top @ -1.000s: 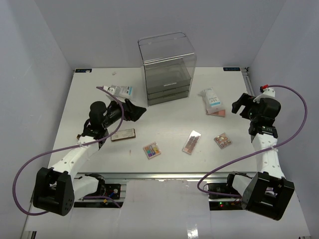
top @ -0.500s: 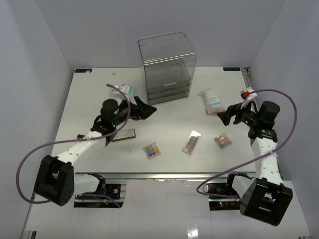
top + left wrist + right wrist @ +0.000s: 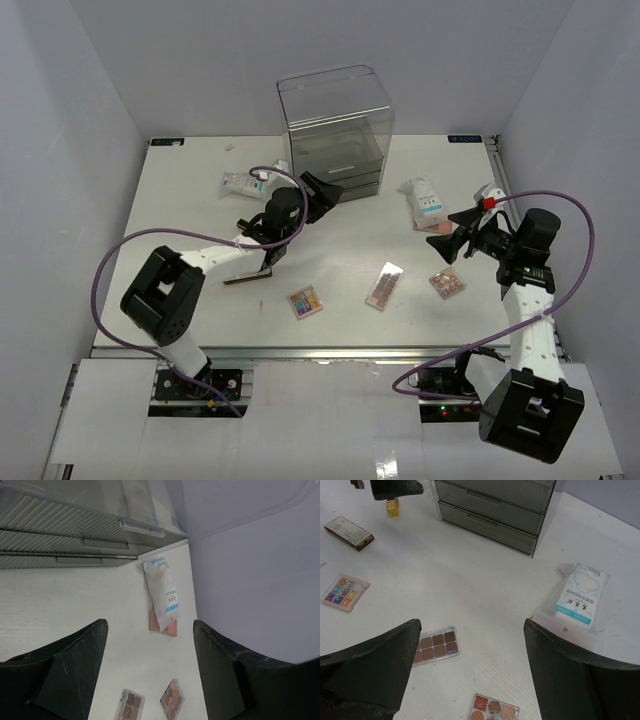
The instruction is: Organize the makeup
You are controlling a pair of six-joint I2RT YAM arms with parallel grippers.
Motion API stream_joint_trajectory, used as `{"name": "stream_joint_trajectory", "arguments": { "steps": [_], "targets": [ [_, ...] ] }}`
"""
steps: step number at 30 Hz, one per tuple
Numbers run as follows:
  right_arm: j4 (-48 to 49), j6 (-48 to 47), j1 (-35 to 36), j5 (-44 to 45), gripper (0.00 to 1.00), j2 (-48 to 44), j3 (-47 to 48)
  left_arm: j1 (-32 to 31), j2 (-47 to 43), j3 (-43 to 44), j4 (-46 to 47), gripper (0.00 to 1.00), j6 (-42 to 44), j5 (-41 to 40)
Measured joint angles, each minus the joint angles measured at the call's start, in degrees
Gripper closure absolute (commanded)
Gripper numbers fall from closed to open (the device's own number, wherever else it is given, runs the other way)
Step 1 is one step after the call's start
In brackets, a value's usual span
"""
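Presently both hands are seen spread apart, with nothing held: the left hand (image 3: 149,672) is pointed at the front of the drawer box (image 3: 335,130), and the right hand (image 3: 470,680) is held over the right side of the table (image 3: 350,240).

The white-blue packet (image 3: 162,590) is laid partly on the pink pad (image 3: 164,628) at the far right. It is judged soft and light, best pinched across its narrow width.

The colourful palette (image 3: 345,592), brown palette (image 3: 436,647) and small palette (image 3: 493,711) are spread along the near middle. They are judged thin, stiff and brittle, and best gripped by their long edges.

The bronze compact (image 3: 349,532), near left, is probably slick. The white tube (image 3: 240,183) is found far left.

The drawers (image 3: 487,525) are seen shut, and nothing can be made out inside them.
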Motion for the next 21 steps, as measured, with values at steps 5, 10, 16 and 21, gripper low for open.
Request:
{"name": "stream_joint_trajectory", "arguments": {
  "steps": [5,10,16,21],
  "targets": [
    [0.83,0.00,0.00,-0.28,0.10,-0.30,-0.10,-3.02,5.83,2.72,5.12,0.32,-4.28,-10.68],
    [1.93,0.02,0.00,-0.56,0.10,-0.63,-0.10,-3.16,12.08,7.69,7.24,0.43,-6.62,-16.69],
    [2.15,0.02,0.00,-0.95,0.09,-0.63,-0.12,-2.49,16.71,12.04,9.87,0.53,-8.46,-19.10],
    [2.40,0.00,0.00,-1.15,0.09,-0.65,-0.43,-2.08,19.74,13.94,10.55,0.60,-10.36,-18.93]
  ]
}}
